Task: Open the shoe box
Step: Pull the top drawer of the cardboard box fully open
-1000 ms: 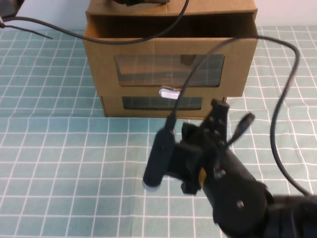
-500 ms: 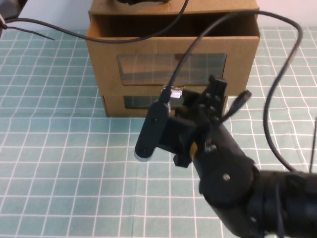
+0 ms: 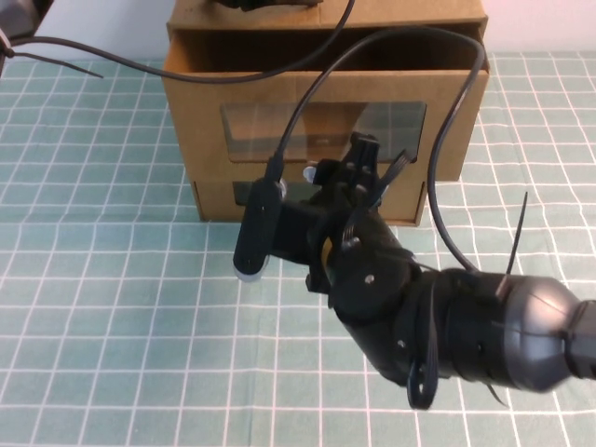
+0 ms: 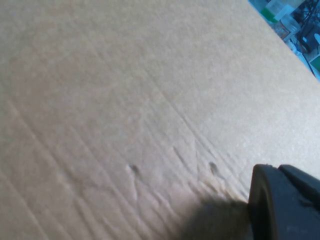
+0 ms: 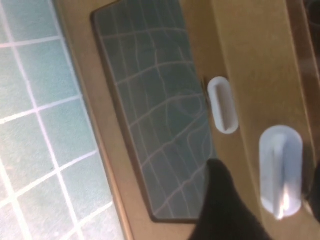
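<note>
Cardboard, brown: shoe box (image 3: 326, 93), upper centre of the high view, standing on the surface (image 3: 112, 307), which is covered with a green mat ruled in a white grid.

- Two stacked compartments, each front fitted with a dark clear window: upper window (image 3: 321, 130), lower window (image 3: 244, 193), the lower one partly hidden by the arm.
- The upper front panel stands forward, with a dark gap (image 3: 326, 51) behind its top edge.
- Two white handles on the fronts: a larger handle (image 5: 280, 172) and a smaller handle (image 5: 222, 105) beside it.

Right end effector (image 3: 371, 160): centre of frame, against the box front at the seam between the two compartments. Its fingers are spread. In the right wrist view one dark finger (image 5: 220, 200) lies just beside the larger handle, not clamped on it.

Left end effector (image 3: 265, 5): top edge of frame, on the box lid. The left wrist view shows bare cardboard close up; whether it is wide or narrow cannot be told.

Black cables (image 3: 447, 56) arc over the box.
</note>
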### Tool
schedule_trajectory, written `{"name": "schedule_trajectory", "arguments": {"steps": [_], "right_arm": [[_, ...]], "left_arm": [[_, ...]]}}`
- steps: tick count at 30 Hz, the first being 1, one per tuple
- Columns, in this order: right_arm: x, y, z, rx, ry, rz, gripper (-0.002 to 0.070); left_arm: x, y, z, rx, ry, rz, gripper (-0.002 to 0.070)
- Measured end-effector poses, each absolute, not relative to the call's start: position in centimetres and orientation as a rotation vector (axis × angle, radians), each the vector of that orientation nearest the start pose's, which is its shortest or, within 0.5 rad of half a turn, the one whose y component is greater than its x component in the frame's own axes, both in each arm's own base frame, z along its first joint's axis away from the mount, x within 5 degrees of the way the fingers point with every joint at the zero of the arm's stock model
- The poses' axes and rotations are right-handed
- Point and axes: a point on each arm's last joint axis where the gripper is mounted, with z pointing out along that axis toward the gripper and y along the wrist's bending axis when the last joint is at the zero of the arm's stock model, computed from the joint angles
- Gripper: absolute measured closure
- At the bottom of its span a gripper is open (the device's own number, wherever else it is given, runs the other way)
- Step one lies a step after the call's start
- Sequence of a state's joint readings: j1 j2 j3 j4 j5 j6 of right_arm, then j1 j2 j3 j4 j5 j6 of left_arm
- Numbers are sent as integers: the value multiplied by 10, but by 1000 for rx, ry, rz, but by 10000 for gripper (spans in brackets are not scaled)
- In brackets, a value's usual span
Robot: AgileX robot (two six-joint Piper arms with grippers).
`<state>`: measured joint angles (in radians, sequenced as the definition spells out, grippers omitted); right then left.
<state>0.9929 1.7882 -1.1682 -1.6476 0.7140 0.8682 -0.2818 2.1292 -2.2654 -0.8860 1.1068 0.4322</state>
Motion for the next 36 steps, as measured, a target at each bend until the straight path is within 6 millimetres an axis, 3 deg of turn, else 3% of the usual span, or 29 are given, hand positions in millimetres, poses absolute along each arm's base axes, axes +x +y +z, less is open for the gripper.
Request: {"name": "schedule_trajectory", "arguments": {"steps": [6,8,11,16,27,36], "right_arm": [[278,292,251,-1199,1553,-603,351],[282,293,249,-1196,1552,-618,411],[284,293,251,-1204,1529,-652,578],[284,293,249,-1208,1529,-662,661],[274,299,248,-1199,1550,-665,668],[246,303,249,-1192,1604,-618,668]], "left_arm": [[438,-192,377,660,2120,-1040,680],[438,-192,377,661,2116,-1040,680],[439,-193,376,660,2109,-1036,680],[440,-193,376,659,2102,-1030,680],[441,-191,376,658,2103,-1028,680],[443,-184,376,647,2110,-1035,680]]}}
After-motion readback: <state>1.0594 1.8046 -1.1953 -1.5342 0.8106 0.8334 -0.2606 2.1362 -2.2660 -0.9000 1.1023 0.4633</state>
